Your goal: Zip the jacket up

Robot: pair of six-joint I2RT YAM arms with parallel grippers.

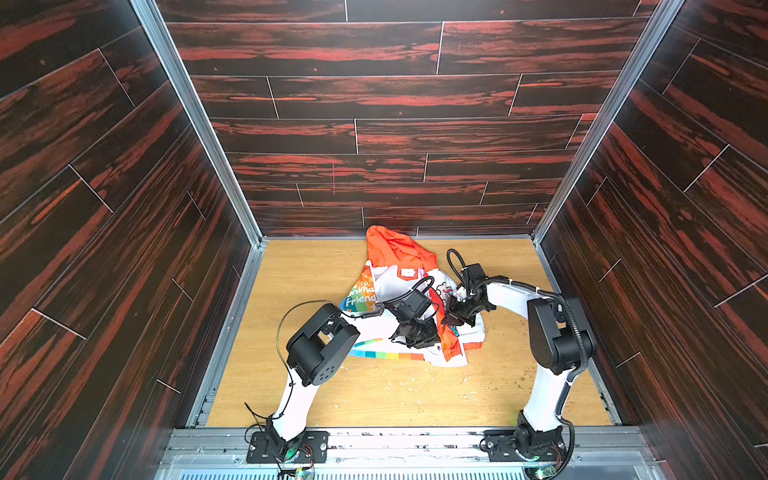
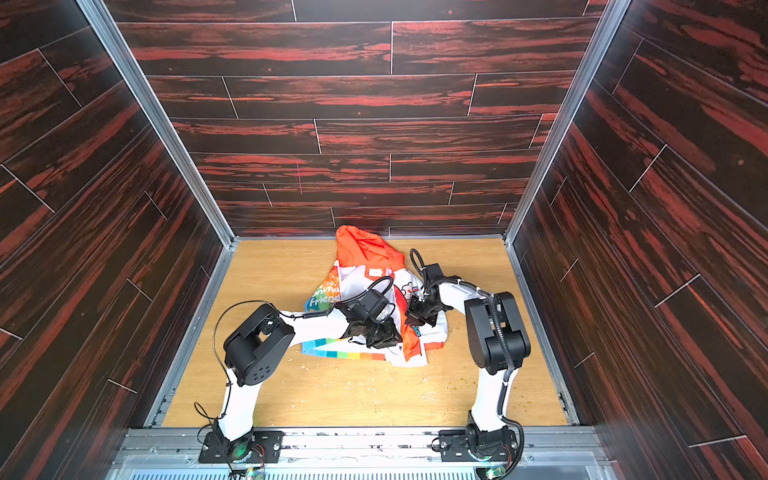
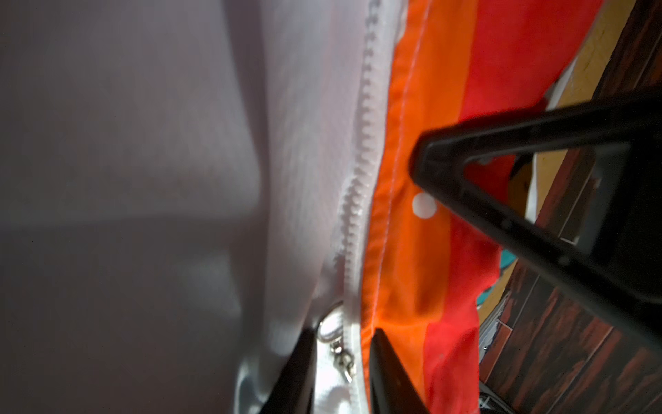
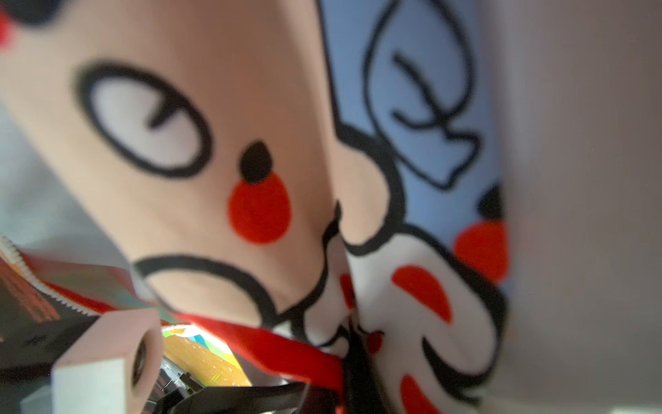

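1. The left gripper (image 3: 343, 338) could slip off the small zipper pull (image 3: 336, 346) or jam cloth in the teeth, because the jacket (image 1: 395, 278) lies rumpled near the middle of the table's (image 1: 374, 395) far edge.
2. Its jaws stand narrowly apart around the pull; whether they pinch it cannot be told.
3. The right gripper (image 1: 454, 320) is closed on the jacket's front edge.

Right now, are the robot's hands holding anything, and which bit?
The right gripper pinches the jacket at its red front edge. The left gripper straddles the zipper pull; grip unclear.
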